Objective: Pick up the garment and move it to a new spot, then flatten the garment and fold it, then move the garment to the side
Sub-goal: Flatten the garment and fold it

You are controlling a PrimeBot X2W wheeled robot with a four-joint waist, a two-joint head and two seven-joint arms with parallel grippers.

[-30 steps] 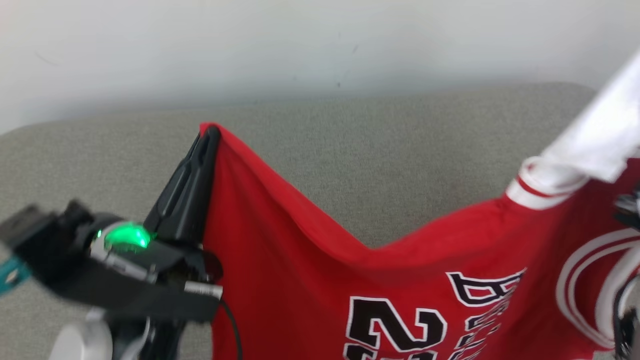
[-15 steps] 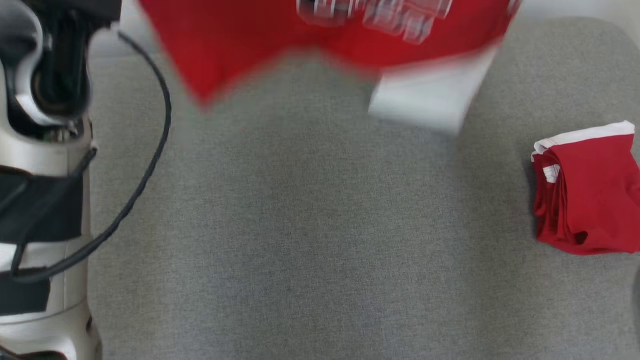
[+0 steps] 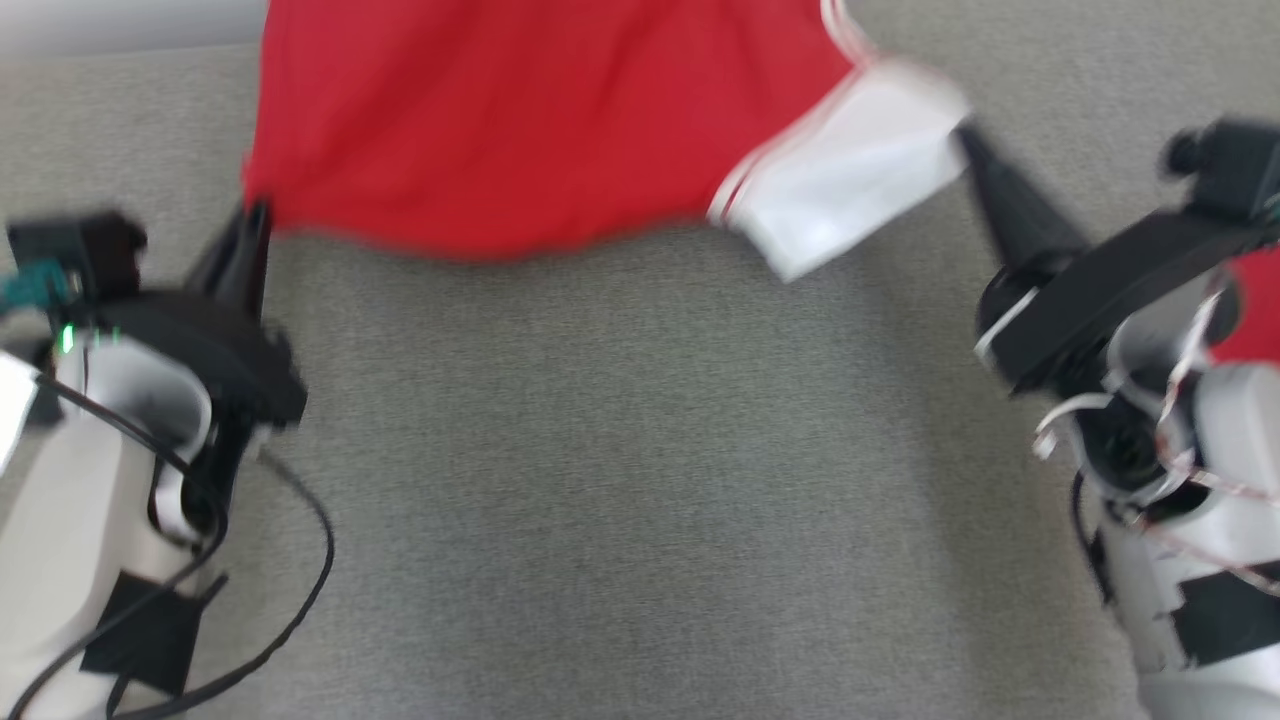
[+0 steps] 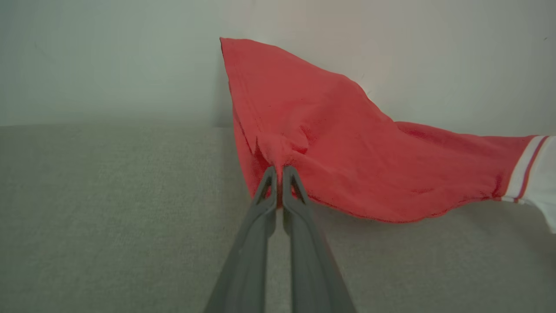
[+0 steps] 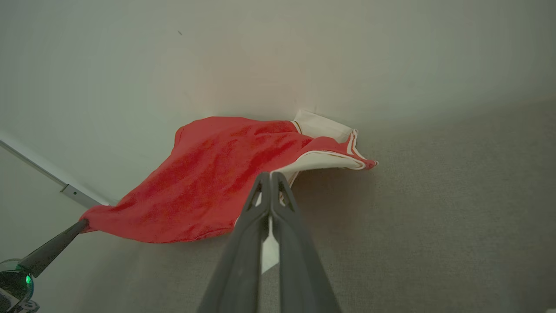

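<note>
The garment [image 3: 520,130] is a red jersey with a white, red-striped trim [image 3: 850,180]. It hangs stretched between my two grippers over the far part of the grey surface [image 3: 620,480]. My left gripper [image 3: 258,215] is shut on its red left corner; the left wrist view shows the fingertips [image 4: 280,171] pinching bunched red cloth [image 4: 347,152]. My right gripper [image 3: 968,140] is shut on the white-trimmed edge, and its closed tips [image 5: 270,176] meet the garment [image 5: 208,182] in the right wrist view. The head view is blurred.
A pale wall [image 4: 108,56] rises behind the grey surface. A patch of red cloth [image 3: 1250,310] shows behind my right arm. A black cable [image 3: 300,560] loops beside my left arm. My left gripper's finger [image 5: 52,248] shows in the right wrist view.
The head view has swung down over the surface. The garment hung high with its printed face showing a second ago; now it stretches low between both grippers, plain red side up.
</note>
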